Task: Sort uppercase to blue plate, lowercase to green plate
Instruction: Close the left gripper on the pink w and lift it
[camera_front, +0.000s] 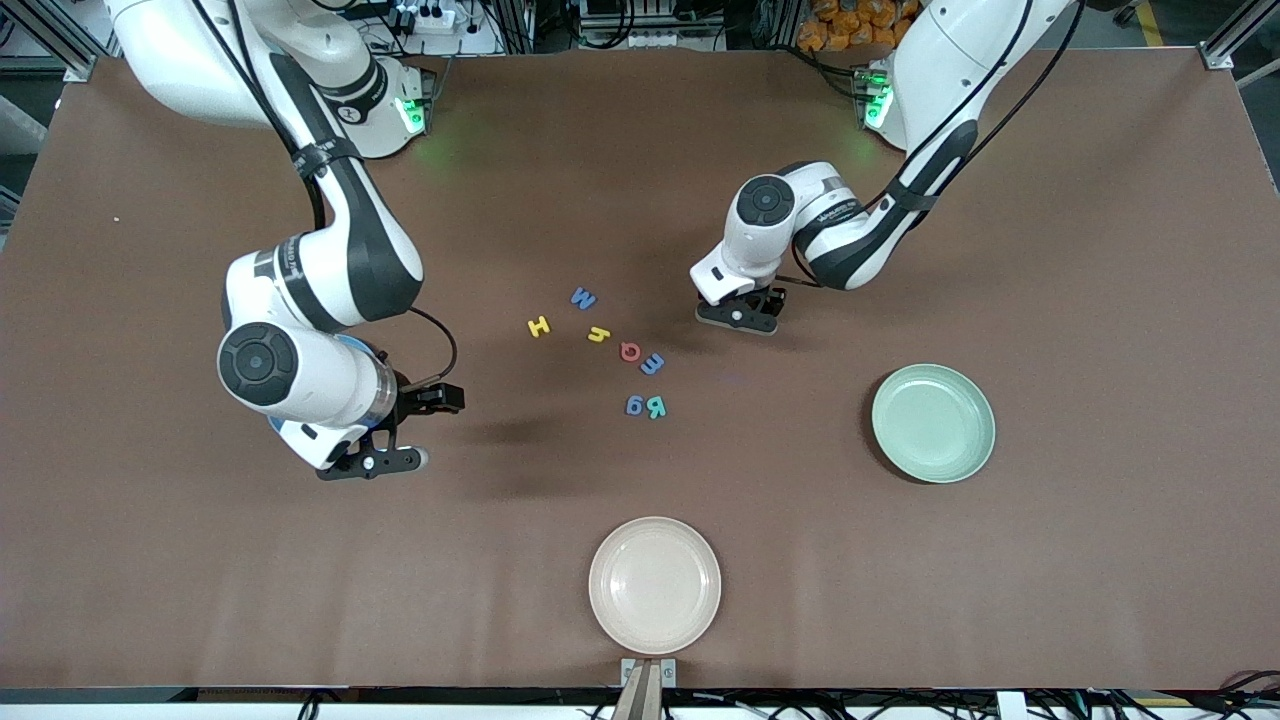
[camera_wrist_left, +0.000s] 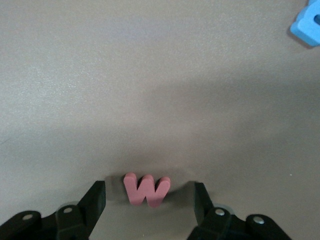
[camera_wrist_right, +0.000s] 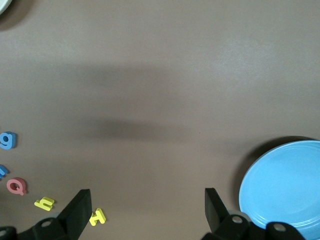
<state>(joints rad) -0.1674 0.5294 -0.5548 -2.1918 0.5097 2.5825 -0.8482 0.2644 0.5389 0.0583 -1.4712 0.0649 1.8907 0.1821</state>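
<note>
The left gripper (camera_front: 741, 318) sits low at the table, wrist bent down, its fingers (camera_wrist_left: 95, 200) apart on either side of the red w (camera_wrist_left: 147, 189), touching neither side. The right gripper (camera_front: 375, 462) hangs beside the blue plate (camera_wrist_right: 285, 185), fingers spread wide, arm waiting.

Round shallow cream plate (camera_front: 655, 585) on brown table (camera_front: 1100, 300), at edge nearest front camera, upright.

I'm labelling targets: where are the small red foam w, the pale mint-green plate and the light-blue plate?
Small red foam w (camera_wrist_left: 147, 189): left wrist view, middle of the letter.
Pale mint-green round plate (camera_front: 933, 422): front view, bare centre.
Light-blue round plate (camera_wrist_right: 285, 182): right wrist view, bare inner surface.
</note>
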